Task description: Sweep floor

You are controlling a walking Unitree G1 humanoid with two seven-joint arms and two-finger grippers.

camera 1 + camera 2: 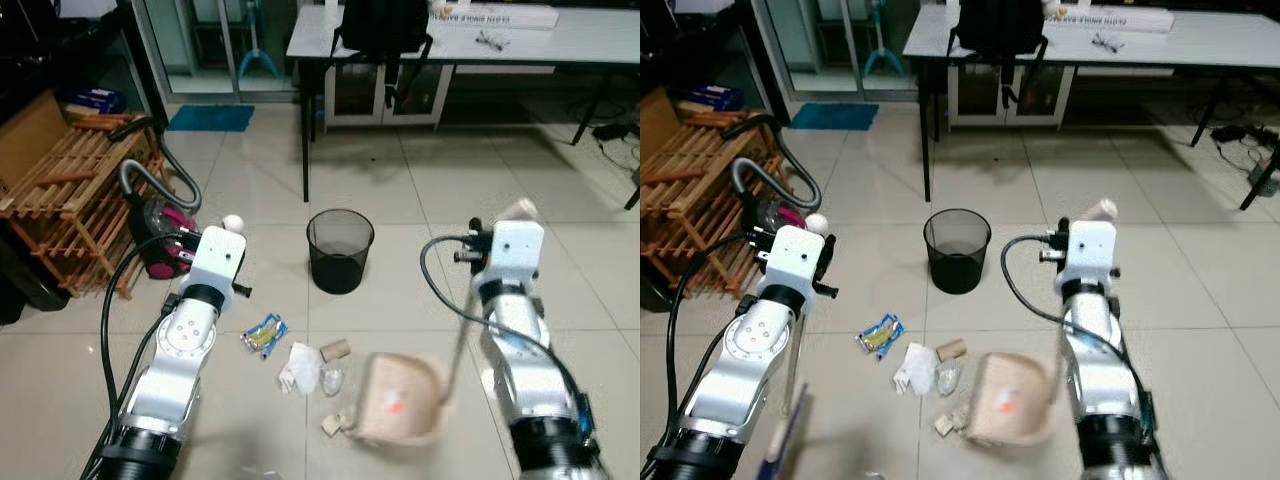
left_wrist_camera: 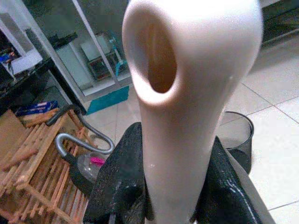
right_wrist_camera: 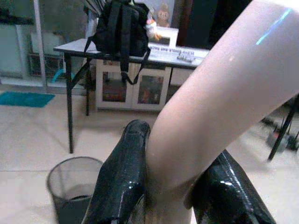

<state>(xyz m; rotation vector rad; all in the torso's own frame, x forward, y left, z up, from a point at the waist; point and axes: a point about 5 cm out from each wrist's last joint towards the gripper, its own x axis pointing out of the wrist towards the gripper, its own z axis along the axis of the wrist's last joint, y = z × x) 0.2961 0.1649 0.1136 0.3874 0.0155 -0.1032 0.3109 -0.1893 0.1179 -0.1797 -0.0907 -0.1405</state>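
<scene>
My left gripper is shut on a pale broom handle whose rounded top has a hanging hole; the black fingers press on both sides of it. The handle's top shows above my left wrist, and blurred blue bristles hang low by my left arm. My right gripper is shut on the pale dustpan handle. The beige dustpan swings just above the tiles, its pole rising to my right wrist. Left of the pan lie a blue-yellow wrapper, crumpled white paper, a cardboard tube and small scraps.
A black mesh bin stands just beyond the litter. To the left are a vacuum cleaner with its hose and a wooden rack. Farther back stands a grey table with a black backpack on it.
</scene>
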